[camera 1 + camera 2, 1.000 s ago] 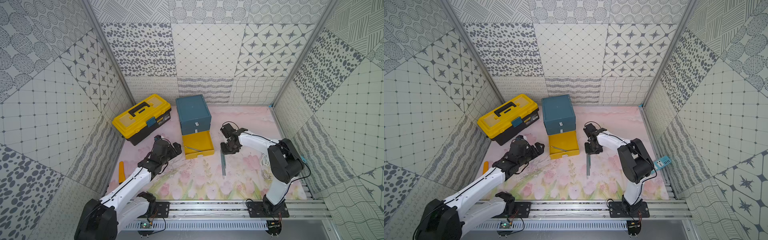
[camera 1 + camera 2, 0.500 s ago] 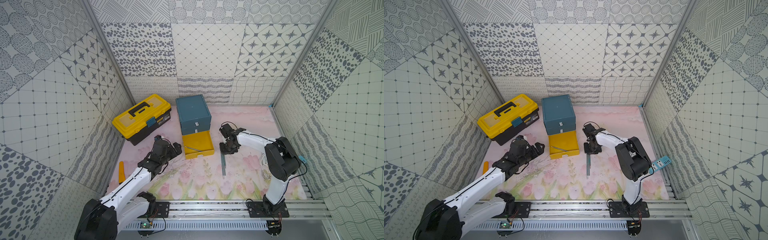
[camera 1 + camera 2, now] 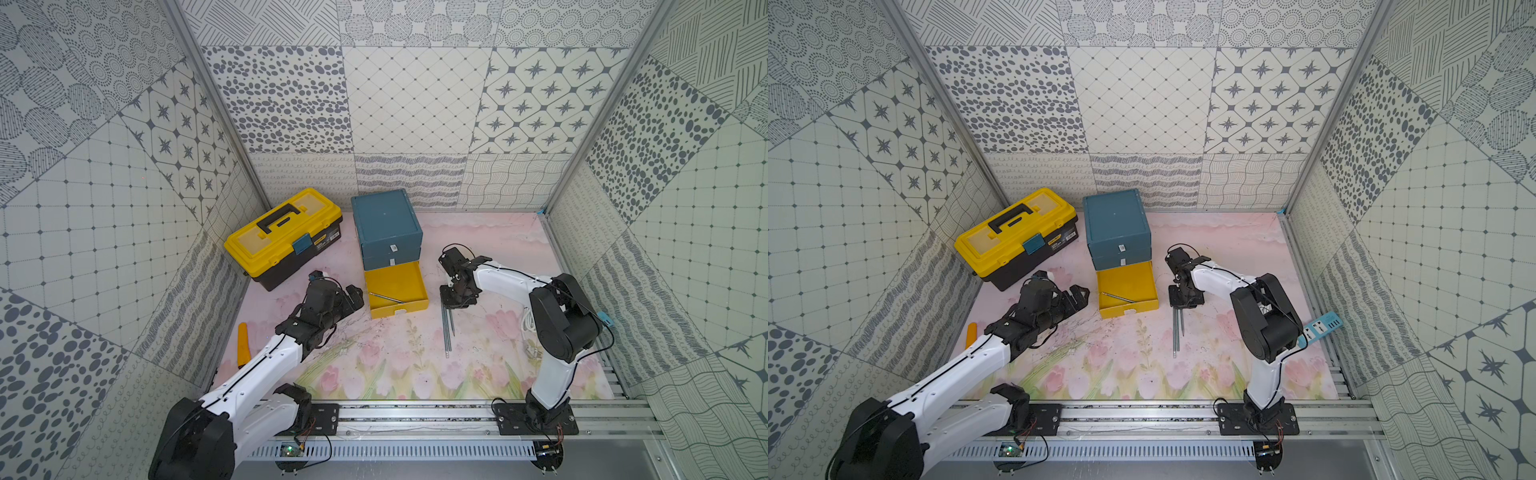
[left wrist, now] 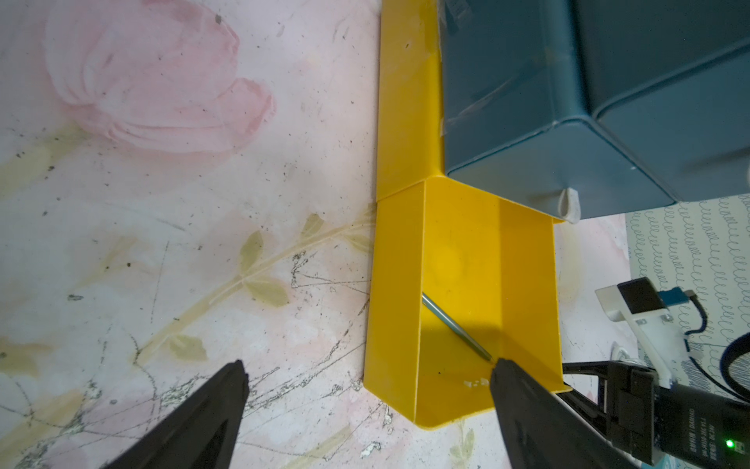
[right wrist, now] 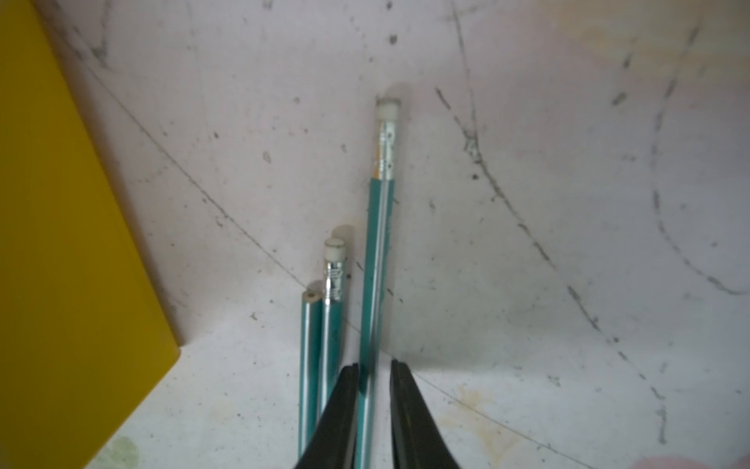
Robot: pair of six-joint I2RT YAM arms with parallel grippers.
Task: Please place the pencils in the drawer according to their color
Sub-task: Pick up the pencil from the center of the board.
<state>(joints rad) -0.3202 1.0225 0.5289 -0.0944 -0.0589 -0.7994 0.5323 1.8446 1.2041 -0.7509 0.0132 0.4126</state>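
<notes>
Teal pencils (image 3: 447,328), 3 of them, lie side by side on the floral counter (image 3: 395,365), just R of the yellow drawer (image 3: 409,276), two eraser ends toward the back, the leftmost pencil's toward the front. R tool (image 5: 374,365) stands over their far part, fingers (image 5: 341,406) nearly together astride the longest pencil (image 5: 379,243). A thin gap shows on one side, so it's not pinched yet. The other 2 lie just beside it, outside the fingers. L tool (image 4: 371,362) is spread wide w/ nothing in it, low beside the drawer's L wall nr its front corner. That drawer is the lowest of the cabinet (image 3: 386,224), pulled out, w/ 1 grey-teal pencil (image 4: 454,325) lying slantwise on its floor. The upper 2 blue drawers are closed, white tabs (image 3: 393,248) showing. Yellow-lidded toolbox (image 3: 282,237) sits L of the cabinet, lid down, nr the back wall.
</notes>
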